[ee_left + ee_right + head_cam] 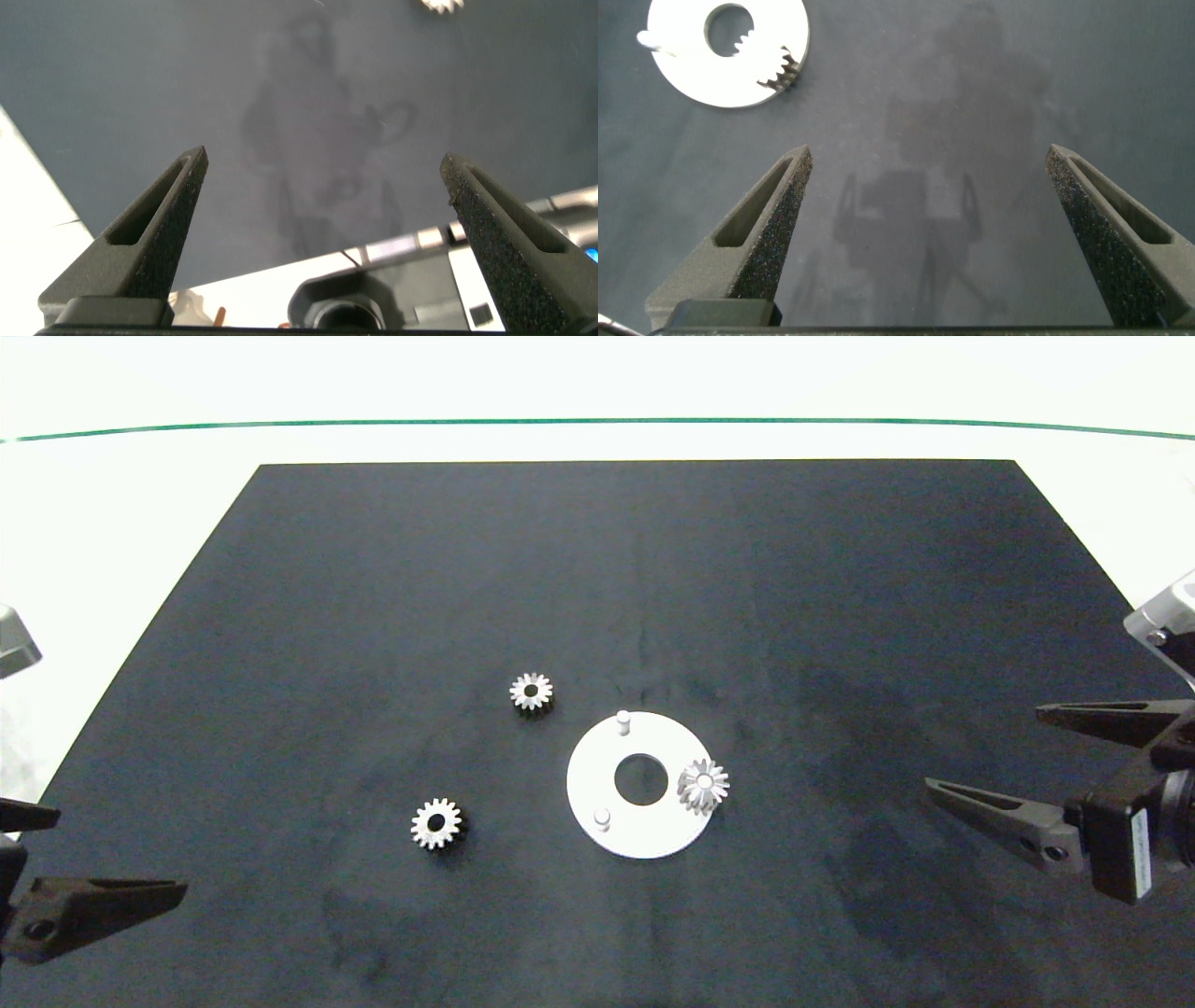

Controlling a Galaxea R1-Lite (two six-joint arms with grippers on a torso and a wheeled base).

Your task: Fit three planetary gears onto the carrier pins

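The white carrier disc (644, 835) lies midway across the mat. Two of its carrier pins stand bare: one at the far side (623, 721), one at the near left (602, 819). One planetary gear (703, 785) sits over the right-hand pin, whose white top shows in its bore. Two more gears lie flat on the mat: one (531, 692) beyond the disc's left side, one (436, 823) nearer and further left. My left gripper (121, 852) is open at the near left corner. My right gripper (982, 749) is open to the right of the disc. The right wrist view shows the disc (691, 79) and the mounted gear (785, 73) ahead of its open gripper (928, 149).
Everything rests on a black mat (373, 569) laid on a white table with a green line (597, 421) along the far side. In the left wrist view my open gripper (323, 157) faces bare mat, with a gear (444, 4) at the picture's edge.
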